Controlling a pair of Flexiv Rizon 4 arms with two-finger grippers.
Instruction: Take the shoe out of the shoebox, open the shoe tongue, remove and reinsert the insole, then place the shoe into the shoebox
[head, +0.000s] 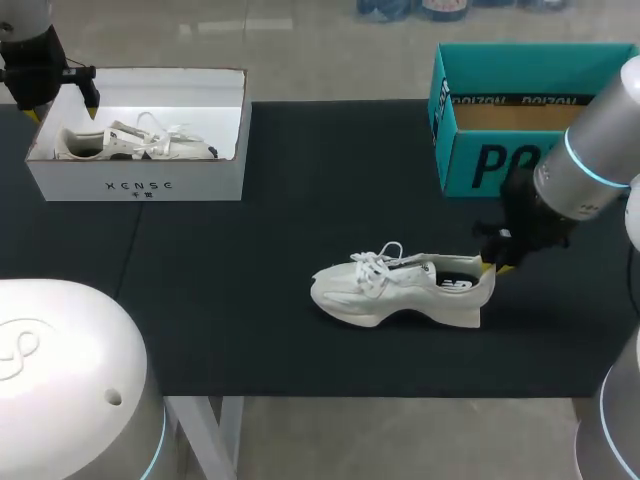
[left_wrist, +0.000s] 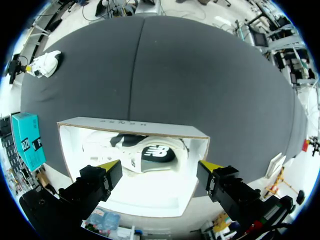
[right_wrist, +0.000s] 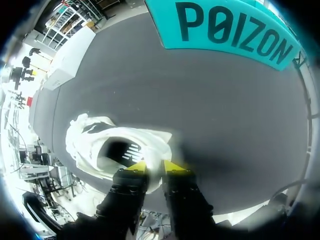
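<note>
On black counter (head: 250, 330), white lace-up sneaker (head: 400, 288) lies unboxed, right hand (head: 492, 262) releasing its heel at 3 o'clock; left hand (left_wrist: 160, 166) spread above white cardboard shoebox (head: 135, 185), 10 o'clock. Likely next: open the tongue.

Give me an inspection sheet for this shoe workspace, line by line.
Surface: black mat covering the table.
Job's things: white shoe upright on the mat near the middle; white shoebox open at the left, with a second shoe inside; teal box open at the right rear.
Clutter: nothing seen.
Grippers: left gripper, jaws open, above the white shoebox; right gripper, jaws opening at the white shoe's heel.
Cables: nothing seen.
Surroundings: nothing seen reaching over the table.
</note>
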